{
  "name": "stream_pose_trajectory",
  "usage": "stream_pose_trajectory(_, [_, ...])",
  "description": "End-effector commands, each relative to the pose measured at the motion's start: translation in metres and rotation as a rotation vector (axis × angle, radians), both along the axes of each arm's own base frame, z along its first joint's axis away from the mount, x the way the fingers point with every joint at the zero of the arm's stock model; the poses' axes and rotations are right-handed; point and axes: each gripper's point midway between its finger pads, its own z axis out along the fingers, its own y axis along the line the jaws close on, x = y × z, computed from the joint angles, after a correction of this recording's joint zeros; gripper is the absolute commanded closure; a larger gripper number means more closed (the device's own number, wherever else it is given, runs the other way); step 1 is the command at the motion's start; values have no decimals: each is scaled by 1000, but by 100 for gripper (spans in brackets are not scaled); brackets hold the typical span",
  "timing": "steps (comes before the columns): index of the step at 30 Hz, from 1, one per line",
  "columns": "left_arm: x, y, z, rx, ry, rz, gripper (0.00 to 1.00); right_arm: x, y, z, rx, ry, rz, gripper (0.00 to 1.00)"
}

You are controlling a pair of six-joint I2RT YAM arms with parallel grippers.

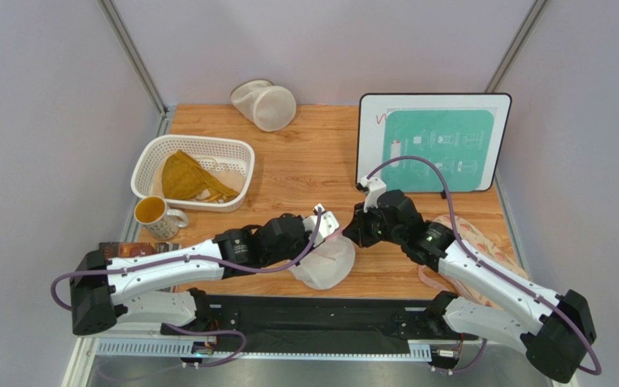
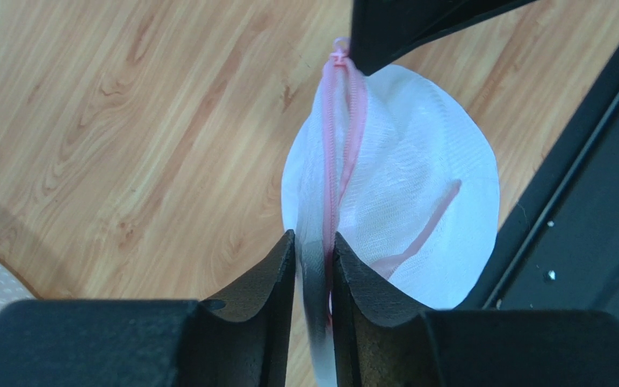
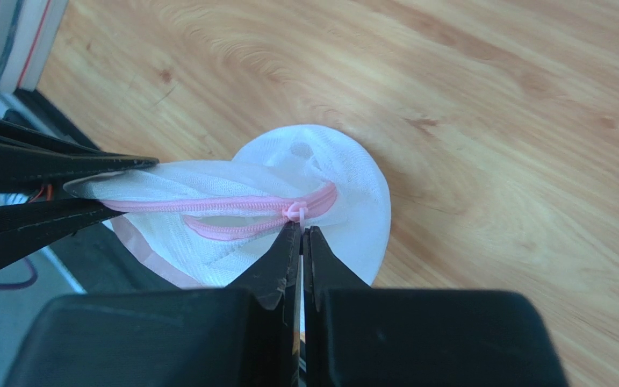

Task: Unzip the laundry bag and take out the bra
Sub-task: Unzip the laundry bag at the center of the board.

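The laundry bag (image 1: pixel 325 266) lay at the near edge of a wood-grain table (image 1: pixel 305 161), between the two arms, its pink zipper (image 3: pixel 232 205) parted a little. The left gripper (image 2: pixel 314 238) had its jaws narrowly apart with the bag's mesh edge between them; whether they pinched it could not be told. The right gripper (image 3: pixel 301 228) was closed, tips against the zipper pull (image 3: pixel 295 211). Pale walls (image 1: pixel 329 40) enclosed the bench. Further back sat a white basket (image 1: pixel 208 141) holding a mustard garment (image 1: pixel 183 176), a mug (image 1: pixel 153 214) beside it, a cream mesh bag (image 1: pixel 266 105) and a teal board (image 1: pixel 438 143) propped upright
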Motion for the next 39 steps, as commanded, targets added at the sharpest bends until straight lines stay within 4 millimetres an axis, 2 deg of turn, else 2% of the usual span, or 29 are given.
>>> stream_pose_trajectory(1, [22, -15, 23, -19, -74, -9, 65, 13, -26, 20, -53, -81, -118, 100])
stream_pose_trajectory(3, [23, -17, 26, -27, -62, -6, 57, 9, -30, 20, -43, -89, -118, 100])
stream_pose_trajectory(5, [14, -19, 34, -80, -17, -19, 44, 5, -32, 12, -48, -76, -117, 100])
stream_pose_trajectory(6, [10, -21, 39, -112, -3, -30, 34, 3, -31, 10, -46, -72, -112, 100])
stream_pose_trajectory(7, [0, -26, 42, -155, 48, -51, 17, 2, -29, 9, -36, -70, -110, 100])
stream_pose_trajectory(8, [-4, -27, 53, -198, 54, -67, 10, -4, -28, 2, -39, -56, -99, 100])
stream_pose_trajectory(9, [-8, -30, 56, -219, 69, -76, 9, -6, -27, 0, -35, -54, -95, 100])
stream_pose_trajectory(10, [-10, -31, 59, -233, 80, -81, 1, -8, -26, -1, -30, -53, -90, 100])
stream_pose_trajectory(13, [-6, -33, 60, -223, 94, -48, 0, -17, -21, -2, -13, -45, -72, 100])
stream_pose_trajectory(17, [-4, -51, 60, -232, 133, -55, 0, -28, -16, -5, 2, -38, -46, 100])
stream_pose_trajectory(18, [-4, -55, 60, -237, 149, -51, 0, -25, -19, -5, -8, -50, -75, 100])
stream_pose_trajectory(22, [-3, -68, 50, -207, 193, -40, 0, -28, -18, -8, -6, -46, -70, 100])
stream_pose_trajectory(23, [-2, -71, 42, -184, 208, -34, 0, -28, -17, -7, -4, -48, -64, 100])
stream_pose_trajectory(36, [-1, -66, 1, -106, 260, 32, 0, -30, -15, -7, 2, -49, -57, 100])
stream_pose_trajectory(39, [-2, -65, -11, -89, 279, 42, 5, -30, -14, -6, 4, -48, -55, 100])
